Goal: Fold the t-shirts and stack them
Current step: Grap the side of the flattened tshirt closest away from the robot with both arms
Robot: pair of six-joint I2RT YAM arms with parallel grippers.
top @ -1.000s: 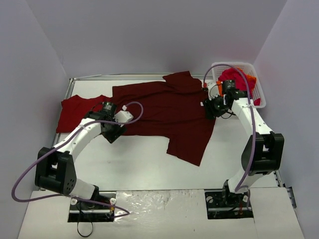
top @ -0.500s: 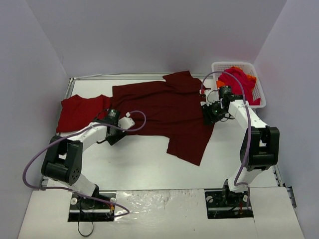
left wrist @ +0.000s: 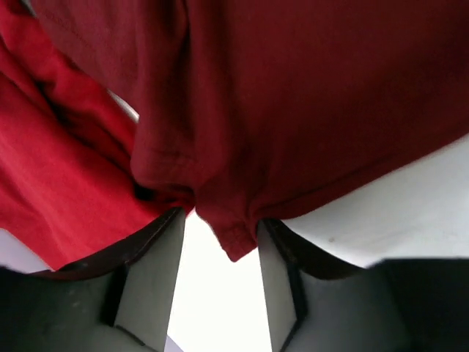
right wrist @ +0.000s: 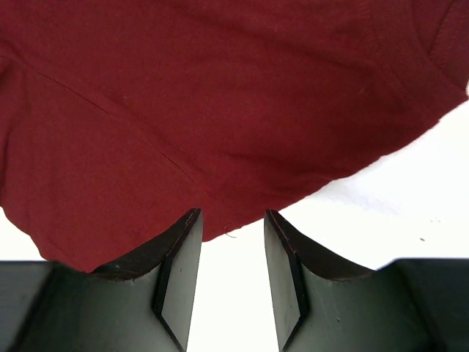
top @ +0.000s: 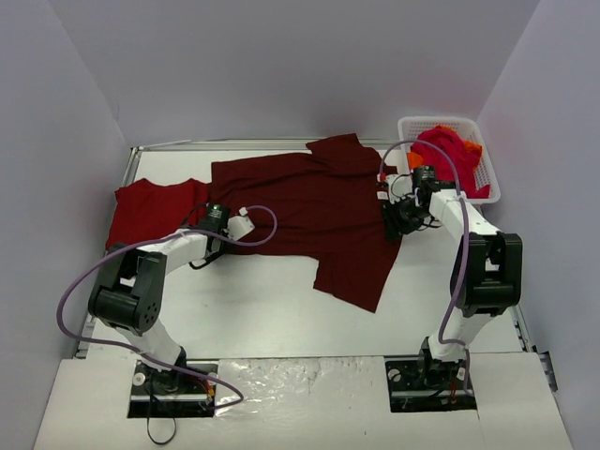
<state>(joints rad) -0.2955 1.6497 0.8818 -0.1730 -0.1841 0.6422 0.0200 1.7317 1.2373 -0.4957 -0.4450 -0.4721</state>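
Observation:
The large dark maroon t-shirt [top: 309,202] lies spread flat mid-table, one part folded toward the front [top: 356,272]. A brighter red t-shirt [top: 150,208] lies to its left. My left gripper [top: 216,217] sits low at the maroon shirt's lower-left corner. In the left wrist view that hem corner [left wrist: 233,238] pokes between the parted fingers [left wrist: 150,286] without being pinched, so the left gripper [left wrist: 220,231] is open. My right gripper [top: 392,217] is at the shirt's right edge. It [right wrist: 231,224] is open too, with the maroon hem [right wrist: 220,198] just at its fingertips.
A white lattice basket [top: 480,141] stands at the back right holding crumpled red and orange t-shirts [top: 445,148]. White table [top: 262,300] shows in front of the maroon shirt. Grey walls close in on the left, back and right.
The left arm has dropped low and reached to the shirt's corner, its jaws narrowing. The right gripper has shifted slightly onto the shirt's right edge, jaws a little narrower.

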